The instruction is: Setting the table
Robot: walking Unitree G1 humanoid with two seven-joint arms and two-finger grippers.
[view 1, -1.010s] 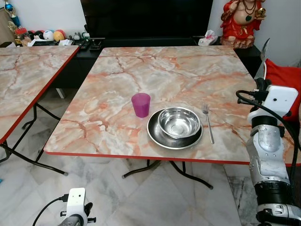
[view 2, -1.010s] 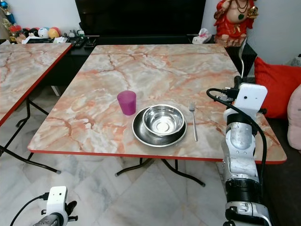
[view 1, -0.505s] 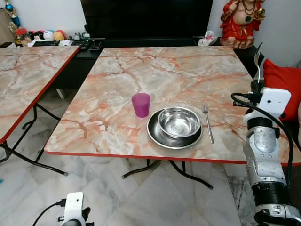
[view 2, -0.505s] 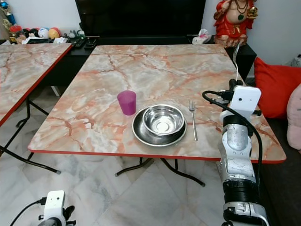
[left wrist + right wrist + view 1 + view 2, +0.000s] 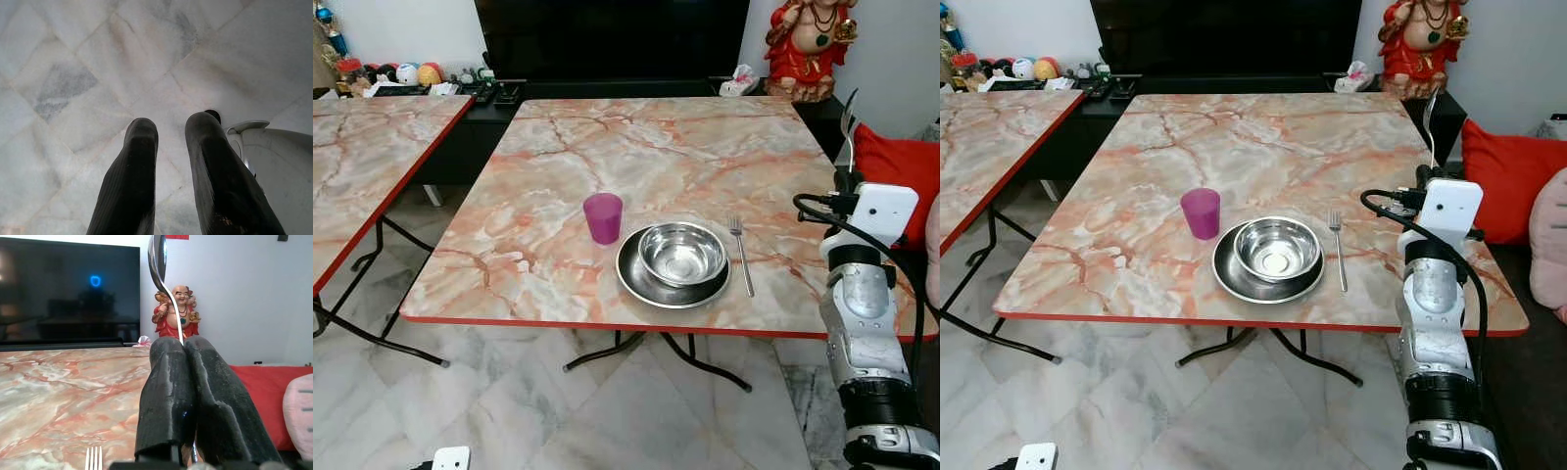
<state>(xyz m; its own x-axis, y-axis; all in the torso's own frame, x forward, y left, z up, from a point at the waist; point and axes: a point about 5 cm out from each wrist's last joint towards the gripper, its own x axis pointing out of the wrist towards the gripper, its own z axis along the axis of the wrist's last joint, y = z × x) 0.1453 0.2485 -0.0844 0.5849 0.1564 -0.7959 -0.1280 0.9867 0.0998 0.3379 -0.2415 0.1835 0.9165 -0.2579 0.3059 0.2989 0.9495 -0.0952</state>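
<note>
Right gripper [image 5: 183, 345], clamped on an upright spoon [image 5: 159, 264], stands just beyond the fork [image 5: 741, 253] lying lengthwise right of the plate [image 5: 631, 279]; left gripper [image 5: 168, 129] hangs idle, fingers apart.

My right hand [image 5: 183, 350] pinches a spoon [image 5: 161, 279] whose handle is buried between my fingers, and its bowl tip runs off the picture's edge in the wrist view. In the eye views my own forearm and its white camera box [image 5: 884, 211] hide that hand and the right part of the counter [image 5: 636, 147]. The second counter [image 5: 362, 157] and the red cushion [image 5: 901, 162] are cut off at the sides.
</note>
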